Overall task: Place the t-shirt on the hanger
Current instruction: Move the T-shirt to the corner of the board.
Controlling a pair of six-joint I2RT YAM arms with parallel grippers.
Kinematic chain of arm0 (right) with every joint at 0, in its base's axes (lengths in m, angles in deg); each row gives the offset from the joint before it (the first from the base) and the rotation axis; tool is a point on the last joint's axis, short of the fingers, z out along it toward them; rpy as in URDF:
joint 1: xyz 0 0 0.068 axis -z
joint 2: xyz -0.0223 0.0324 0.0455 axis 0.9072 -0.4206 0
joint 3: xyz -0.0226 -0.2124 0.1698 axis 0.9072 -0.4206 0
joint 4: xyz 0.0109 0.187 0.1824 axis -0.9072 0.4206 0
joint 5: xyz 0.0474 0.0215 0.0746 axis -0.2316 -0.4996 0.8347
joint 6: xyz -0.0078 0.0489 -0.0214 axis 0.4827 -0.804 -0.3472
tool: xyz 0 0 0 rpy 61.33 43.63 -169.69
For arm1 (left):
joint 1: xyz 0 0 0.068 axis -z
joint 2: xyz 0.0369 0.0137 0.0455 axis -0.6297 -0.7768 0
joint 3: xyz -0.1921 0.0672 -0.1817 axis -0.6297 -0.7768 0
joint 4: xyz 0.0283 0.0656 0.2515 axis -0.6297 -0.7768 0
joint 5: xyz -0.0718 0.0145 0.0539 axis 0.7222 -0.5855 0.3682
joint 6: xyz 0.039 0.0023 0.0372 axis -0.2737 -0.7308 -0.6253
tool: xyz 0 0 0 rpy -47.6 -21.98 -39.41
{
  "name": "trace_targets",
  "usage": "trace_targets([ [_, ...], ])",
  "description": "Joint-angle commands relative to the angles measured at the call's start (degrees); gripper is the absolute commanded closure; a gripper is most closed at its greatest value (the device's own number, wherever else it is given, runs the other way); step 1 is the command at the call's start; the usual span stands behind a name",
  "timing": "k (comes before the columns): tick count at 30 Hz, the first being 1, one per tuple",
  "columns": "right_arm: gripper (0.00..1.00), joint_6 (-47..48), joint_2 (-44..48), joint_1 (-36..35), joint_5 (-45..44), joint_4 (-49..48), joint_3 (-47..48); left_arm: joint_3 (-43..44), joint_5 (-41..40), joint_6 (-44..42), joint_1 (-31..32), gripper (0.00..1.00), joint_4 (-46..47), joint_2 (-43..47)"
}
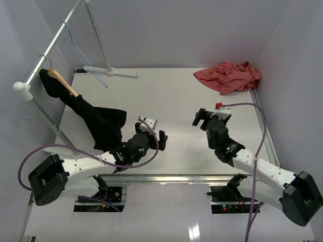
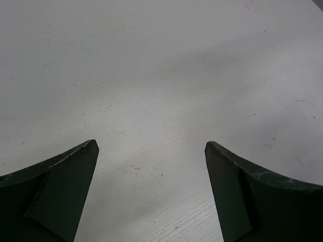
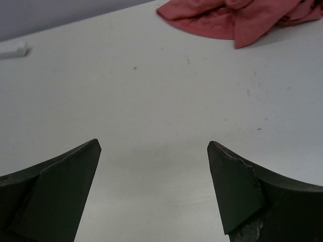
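overhead view from above and behind both arms, looking down on the whole white desk point(image 1: 171, 96). each wrist view sits close over the desk, looking forward past its own hand. beyond the right hand point(image 3: 154, 143) lies the t-shirt point(image 3: 237, 20), also seen from overhead.

rack: white rail point(image 1: 48, 50), left side | hanger: tan wooden hanger point(image 1: 64, 81) on rail | garment: black garment point(image 1: 98, 121) (draped from that hanger)

No readable text, label, brand, number or sign appears in any of the three views. A small red tag point(image 1: 219, 106), seen from above, may carry print, but it is too small to make out.
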Motion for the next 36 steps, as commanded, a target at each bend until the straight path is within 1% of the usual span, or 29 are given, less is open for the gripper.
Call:
trace_targets([
  [1, 0.05, -10.3, -7.1, 17.3, 16.4, 3.6, 8.7, 1.5, 0.7, 1.3, 0.2, 0.03, -0.5, 0.7],
  [3, 0.05, -11.3, -10.1, 20.4, 18.2, 5.4, 12.8, 2.0, 0.1, 1.6, 0.2, 0.05, -1.4, 0.5],
  [5, 0.05, -10.7, -14.1, 23.2, 19.3, 5.1, 15.8, 2.8, -0.3, 2.1, 0.2, 0.05, -3.0, 0.3],
  [8, 0.05, -8.8, -20.2, 25.8, 15.6, 3.3, 21.1, 3.0, -0.4, 2.8, 0.2, 0.05, -3.4, 0.7],
  [12, 0.02, -11.1, -27.7, 31.1, 16.5, 3.0, 25.4, 1.9, 0.2, 2.6, 0.2, 0.05, -1.5, 0.9],
  [14, 0.03, -12.4, -30.6, 35.0, 19.2, 1.5, 26.2, 2.0, 0.2, 2.5, 0.2, 0.04, -1.5, 0.3],
  [16, 0.03, -13.8, -33.4, 38.7, 24.8, 1.9, 28.3, 2.6, -0.1, 2.5, 0.2, 0.04, -1.9, -1.0],
  [20, 0.03, -16.6, -38.4, 44.7, 29.5, 2.2, 30.9, 4.4, 2.0, 2.2, 0.2, 0.05, -3.6, -2.5],
  [24, 0.01, -16.2, -46.1, 47.3, 32.5, 2.0, 37.2, 4.3, 2.8, 1.9, 0.2, 0.04, -3.1, -2.7],
  [28, 0.0, -16.1, -51.6, 49.0, 34.8, 0.8, 41.8, 3.8, 3.1, 1.5, 0.2, 0.05, -2.3, -2.4],
  [29, 0.02, -16.1, -53.1, 49.3, 35.9, 0.4, 42.4, 3.7, 3.1, 1.4, 0.2, 0.05, -2.3, -2.3],
  [31, 0.09, -15.3, -56.7, 49.6, 37.5, -1.5, 45.9, 3.4, 2.1, 1.1, 0.2, 0.04, -2.0, -1.9],
  [36, 0.19, -13.6, -61.1, 49.6, 39.1, -3.2, 51.1, 2.9, 1.3, 0.8, 0.2, 0.04, -1.2, -1.7],
])
